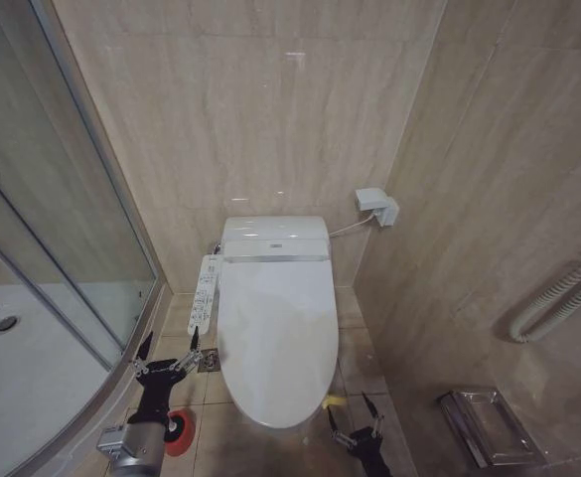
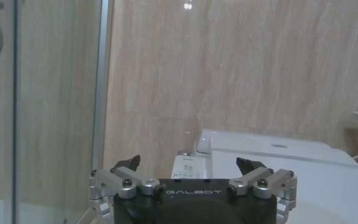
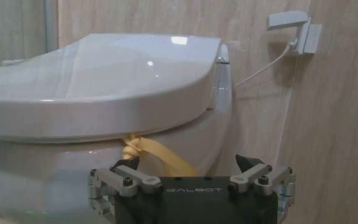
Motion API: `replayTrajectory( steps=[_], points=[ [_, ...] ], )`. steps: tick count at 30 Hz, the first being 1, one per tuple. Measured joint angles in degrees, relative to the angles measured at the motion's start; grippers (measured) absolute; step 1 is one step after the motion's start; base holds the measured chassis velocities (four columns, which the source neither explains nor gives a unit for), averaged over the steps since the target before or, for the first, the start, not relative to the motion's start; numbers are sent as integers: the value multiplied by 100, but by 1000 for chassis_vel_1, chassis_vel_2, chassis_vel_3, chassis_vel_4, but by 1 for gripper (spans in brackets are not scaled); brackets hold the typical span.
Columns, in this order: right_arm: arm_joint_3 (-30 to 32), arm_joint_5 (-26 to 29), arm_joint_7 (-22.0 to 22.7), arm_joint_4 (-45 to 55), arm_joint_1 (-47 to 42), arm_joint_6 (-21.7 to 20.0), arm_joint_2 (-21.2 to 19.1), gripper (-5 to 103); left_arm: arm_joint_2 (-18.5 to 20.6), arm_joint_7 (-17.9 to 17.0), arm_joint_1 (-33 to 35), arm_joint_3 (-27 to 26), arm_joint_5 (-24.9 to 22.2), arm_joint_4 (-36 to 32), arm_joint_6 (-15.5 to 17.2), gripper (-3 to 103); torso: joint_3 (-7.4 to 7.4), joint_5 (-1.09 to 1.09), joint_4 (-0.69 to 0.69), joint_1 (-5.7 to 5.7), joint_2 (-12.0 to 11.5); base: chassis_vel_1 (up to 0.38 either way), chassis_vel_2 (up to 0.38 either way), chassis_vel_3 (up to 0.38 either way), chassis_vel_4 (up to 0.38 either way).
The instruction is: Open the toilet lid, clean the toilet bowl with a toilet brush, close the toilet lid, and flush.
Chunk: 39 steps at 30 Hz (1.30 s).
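Note:
The toilet lid [image 1: 275,328] is down, glossy white, covering the toilet bowl, whose outer ceramic wall [image 3: 36,177] shows below the rim. A yellow cord [image 3: 157,153] hangs knotted from the lid's front rim [image 3: 92,123]. My right gripper [image 1: 352,412] is open just in front of that rim, to the right of the toilet's front. In the right wrist view the cord lies close ahead of the right gripper [image 3: 187,164], between its fingers but not gripped. My left gripper [image 1: 169,344] is open and empty beside the toilet's left side, near the button strip [image 1: 207,290]. The toilet brush is hidden.
A round red holder cup [image 1: 181,435] stands on the floor tiles, partly behind my left arm. A glass shower enclosure [image 1: 62,268] closes off the left. On the right wall are a paper holder [image 1: 484,425] and a ribbed rail [image 1: 558,293]. A wall socket [image 1: 377,207] sits to the right of the tank.

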Motion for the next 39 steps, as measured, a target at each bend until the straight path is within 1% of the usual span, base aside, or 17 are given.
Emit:
replayTrajectory(
  steps=[7, 8, 13, 14, 22, 23, 28, 29, 36, 37, 39],
  points=[
    [-9, 144, 0, 2, 87, -43, 6, 100, -15, 1, 33, -66, 4, -22, 0, 100, 0, 0, -2, 0, 0, 0, 0, 0, 0],
    [-15, 164, -4, 6, 86, -46, 2, 94, -26, 1, 25, -76, 5, -21, 0, 100, 0, 1, 1, 0, 0, 0, 0, 0, 0],
    [-31, 196, -38, 36, 21, -36, -21, 94, -74, 0, -7, -69, 19, 13, 0, 100, 0, 1, 0, 0, 0, 0, 0, 0, 0],
    [-37, 219, -42, 54, 0, -33, -28, 68, -94, 0, -12, -48, 33, 29, 0, 100, 0, 0, 0, 0, 0, 0, 0, 0, 0],
    [-56, 259, -73, 50, -31, 15, -14, 68, -146, 2, -32, 12, 93, 82, 0, 100, 0, 1, 0, 0, 0, 0, 0, 0, 0],
    [-65, 266, -83, 50, -32, 23, -7, 41, -149, 4, -38, 13, 102, 86, 1, 100, -1, 1, -1, 0, 0, 0, 0, 0, 0],
    [-79, 268, -91, 47, -34, 32, 17, 41, -151, 8, -41, 15, 109, 87, 4, 100, -1, 0, -1, 0, 0, 0, 0, 0, 0],
    [-82, 268, -91, 44, -36, 40, 24, 13, -149, 9, -40, 13, 109, 88, 5, 100, -1, 1, 0, 0, 0, 0, 0, 0, 0],
    [-85, 265, -91, 46, -79, 57, 29, 13, -145, 11, -40, 9, 110, 97, 5, 100, -1, 1, 0, 0, 0, 0, 0, 0, 0],
    [-78, 264, -91, 59, -102, 70, 23, 0, -147, 12, -39, 14, 110, 99, 4, 100, -1, 1, 0, 0, 0, 0, 0, 0, 0],
    [-76, 264, -91, 79, -120, 75, 20, 0, -149, 12, -39, 16, 110, 100, 4, 100, -1, 1, 0, 0, 0, 0, 0, 0, 0]
  ],
)
